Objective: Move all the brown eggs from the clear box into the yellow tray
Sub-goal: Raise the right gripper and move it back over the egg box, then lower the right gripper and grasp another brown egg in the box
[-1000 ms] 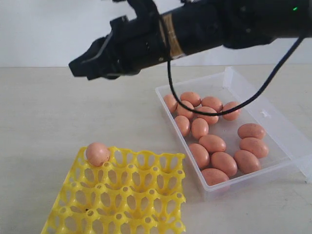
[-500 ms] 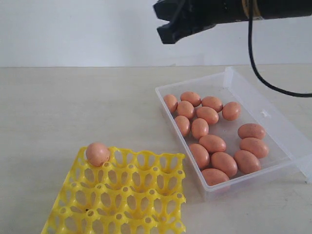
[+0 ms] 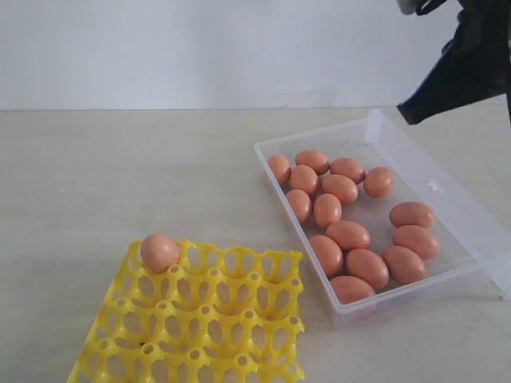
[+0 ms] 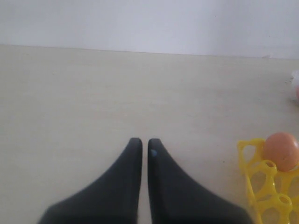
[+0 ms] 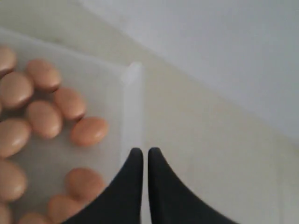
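Observation:
Several brown eggs (image 3: 348,234) lie loose in the clear box (image 3: 268,171) on the right of the table. One brown egg (image 3: 160,251) sits in the far left corner cell of the yellow tray (image 3: 239,343). My right gripper (image 3: 409,114) hangs shut and empty in the air over the box's far right corner. In the right wrist view its tips (image 5: 141,151) are over the box's edge, beside the eggs (image 5: 44,119). My left gripper (image 4: 141,142) is shut with nothing in it, low over bare table, left of the tray (image 4: 261,186) and its egg (image 4: 281,151).
The box's hinged clear lid (image 3: 471,199) lies open flat on the box's right side, reaching the right edge of the exterior view. A pale wall (image 3: 200,48) rises behind the table. Bare tabletop (image 3: 120,167) stretches left of the box.
My right arm has swung from the left side of the exterior view to the far right, over the box's far corner, its jaws closing on the way. The eggs and the tray have not moved.

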